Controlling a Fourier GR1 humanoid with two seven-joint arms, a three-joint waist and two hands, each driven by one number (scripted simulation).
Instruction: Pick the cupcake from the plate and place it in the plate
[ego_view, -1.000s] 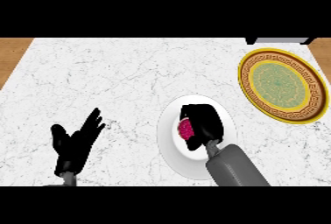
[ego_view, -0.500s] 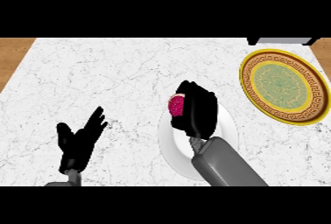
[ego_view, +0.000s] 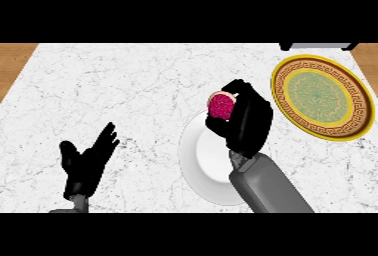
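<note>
The right robot hand (ego_view: 247, 120) has its fingers curled round the pink-frosted cupcake (ego_view: 220, 105), which sits up at the far edge of the white plate (ego_view: 203, 160), partly over the marble tabletop (ego_view: 125, 85). The yellow plate with the green centre and patterned rim (ego_view: 322, 97) lies well off to the right, near the tabletop's far corner. The left robot hand (ego_view: 85, 165) rests at the lower left, fingers spread and empty.
</note>
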